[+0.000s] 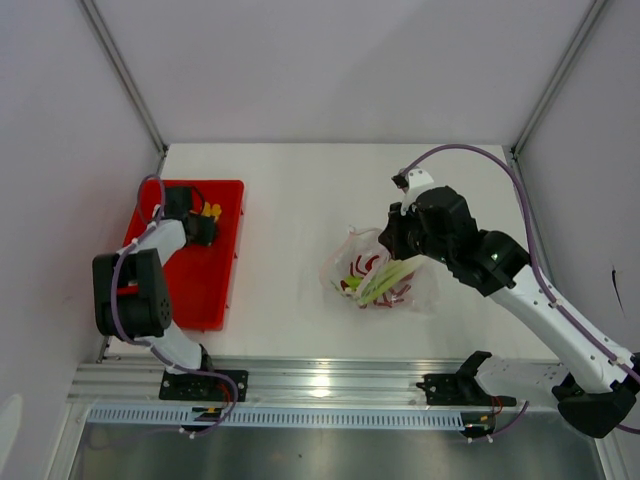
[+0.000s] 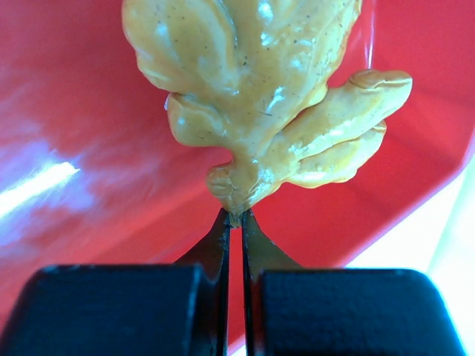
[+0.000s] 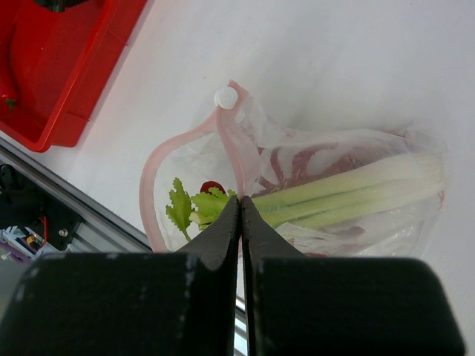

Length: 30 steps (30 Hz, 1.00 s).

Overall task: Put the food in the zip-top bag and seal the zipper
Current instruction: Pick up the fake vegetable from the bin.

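We had stalks (image 3: 349, 189) bagged, zipper (image 3: 228, 137) open. At nine o'clock our left gripper (image 2: 235, 216) pinched yellow food (image 2: 252, 81); our right gripper (image 3: 240, 202) pinched the bag (image 3: 326, 148).

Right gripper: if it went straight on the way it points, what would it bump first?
The zip-top bag: the right gripper seems to pinch its pink zipper with shut tips. Just beyond lie the green stalks, I think.

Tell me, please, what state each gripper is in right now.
Left gripper: closed, pinching the tip of the yellow food piece.
Right gripper: closed on the pink mouth edge of the bag.
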Each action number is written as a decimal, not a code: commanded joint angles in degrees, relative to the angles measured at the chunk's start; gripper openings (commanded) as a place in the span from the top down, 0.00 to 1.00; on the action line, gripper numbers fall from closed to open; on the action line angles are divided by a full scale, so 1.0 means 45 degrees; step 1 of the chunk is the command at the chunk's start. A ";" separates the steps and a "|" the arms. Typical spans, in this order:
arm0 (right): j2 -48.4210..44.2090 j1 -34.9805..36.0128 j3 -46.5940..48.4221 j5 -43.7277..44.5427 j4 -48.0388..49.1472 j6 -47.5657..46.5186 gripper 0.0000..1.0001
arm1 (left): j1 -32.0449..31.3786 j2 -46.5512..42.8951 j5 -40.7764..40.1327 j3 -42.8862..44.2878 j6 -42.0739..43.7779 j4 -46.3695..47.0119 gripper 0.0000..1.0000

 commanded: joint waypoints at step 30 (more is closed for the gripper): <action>0.0994 -0.0073 -0.0320 0.0384 0.1851 -0.0745 1.00 | -0.8291 -0.8822 0.3179 -0.0992 0.6711 -0.3805 0.99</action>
